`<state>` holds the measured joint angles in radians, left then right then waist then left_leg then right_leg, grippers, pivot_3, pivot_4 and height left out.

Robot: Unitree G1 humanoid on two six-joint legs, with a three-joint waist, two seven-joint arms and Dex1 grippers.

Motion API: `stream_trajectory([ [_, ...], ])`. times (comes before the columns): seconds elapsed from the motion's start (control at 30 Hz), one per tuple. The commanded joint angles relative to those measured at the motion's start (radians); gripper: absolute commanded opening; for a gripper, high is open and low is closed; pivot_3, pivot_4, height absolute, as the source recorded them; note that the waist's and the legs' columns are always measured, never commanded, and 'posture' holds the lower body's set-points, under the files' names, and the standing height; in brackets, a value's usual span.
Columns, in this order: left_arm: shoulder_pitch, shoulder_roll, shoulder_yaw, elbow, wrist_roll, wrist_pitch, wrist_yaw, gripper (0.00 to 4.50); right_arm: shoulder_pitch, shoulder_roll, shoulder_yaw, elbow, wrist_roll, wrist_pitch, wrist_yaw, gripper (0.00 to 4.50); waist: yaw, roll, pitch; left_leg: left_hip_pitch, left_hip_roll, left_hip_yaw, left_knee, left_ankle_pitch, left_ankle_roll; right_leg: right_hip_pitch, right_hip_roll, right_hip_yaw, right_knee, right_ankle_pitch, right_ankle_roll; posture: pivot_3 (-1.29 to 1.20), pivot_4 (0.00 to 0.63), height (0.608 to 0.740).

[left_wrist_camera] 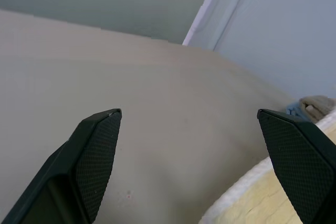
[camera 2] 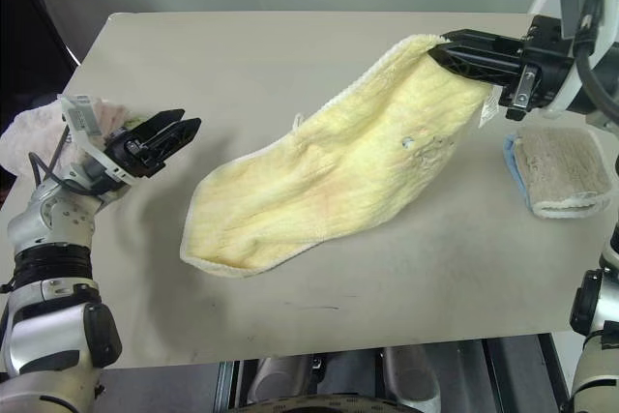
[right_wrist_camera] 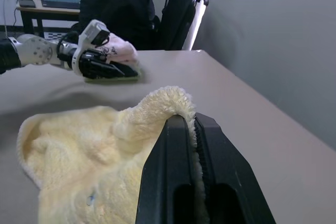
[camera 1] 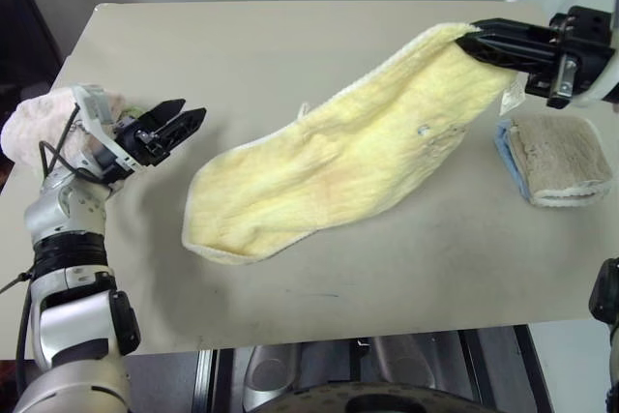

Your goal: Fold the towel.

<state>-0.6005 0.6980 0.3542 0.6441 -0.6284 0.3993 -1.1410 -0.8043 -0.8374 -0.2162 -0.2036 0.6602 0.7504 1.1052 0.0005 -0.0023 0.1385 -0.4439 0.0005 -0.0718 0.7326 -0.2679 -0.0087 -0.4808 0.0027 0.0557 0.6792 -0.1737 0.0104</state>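
Right gripper (camera 1: 462,42) clamped on the far right corner of the towel (camera 1: 338,162), lifting it above the table (camera 1: 242,45) while the rest trails down to the near left; left gripper (camera 1: 184,121), fingers apart and empty, hovers left of the towel.

The desk (camera 1: 319,55) is a flat beige rectangular surface with rounded corners. The pale yellow towel (camera 1: 329,166) lies diagonally across its middle: the lower-left end rests flat on the surface, while the upper-right end is raised off it. A folded beige towel (camera 1: 559,157) rests near the right edge, stacked on a blue towel (camera 1: 508,154). A pink towel (camera 1: 39,123) lies at the left edge, well apart from the yellow one.
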Motion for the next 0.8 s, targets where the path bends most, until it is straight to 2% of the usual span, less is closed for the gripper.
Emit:
stream_trajectory([
  [0.03,0.033,0.045,-0.025,0.02,0.03,0.047,-0.062,4.5,-0.029,-0.027,-0.018,-0.054,0.044,0.0,-0.003,0.03,0.0,0.0,0.0,-0.001,0.0,0.0,0.0,0.0,0.0,-0.001,0.0,0.0,0.0,0.0,0.0,0.0,0.15,0.703],
  [0.17,0.037,0.052,-0.057,0.03,0.046,0.085,-0.113,4.5,-0.036,-0.032,-0.018,-0.073,0.077,0.008,-0.003,0.03,0.0,0.0,0.0,-0.004,0.0,0.0,0.0,0.001,-0.002,-0.005,0.0,0.0,0.0,-0.001,0.0,0.0,0.15,0.703],
  [0.47,-0.032,-0.017,-0.18,0.055,0.143,0.012,-0.217,4.5,-0.057,-0.039,0.011,-0.096,0.115,0.014,0.002,0.03,0.009,0.0,0.0,-0.01,-0.001,0.0,0.002,0.002,0.002,-0.009,0.0,0.0,0.001,0.001,0.002,0.0,0.15,0.703],
  [0.8,-0.184,-0.063,-0.266,0.25,0.267,-0.151,-0.319,4.5,-0.052,-0.06,0.028,-0.118,0.128,0.012,0.006,0.03,0.009,0.0,0.0,-0.011,-0.001,0.0,0.003,0.003,0.006,-0.009,0.0,0.0,0.001,0.005,0.004,0.0,0.15,0.703],
])
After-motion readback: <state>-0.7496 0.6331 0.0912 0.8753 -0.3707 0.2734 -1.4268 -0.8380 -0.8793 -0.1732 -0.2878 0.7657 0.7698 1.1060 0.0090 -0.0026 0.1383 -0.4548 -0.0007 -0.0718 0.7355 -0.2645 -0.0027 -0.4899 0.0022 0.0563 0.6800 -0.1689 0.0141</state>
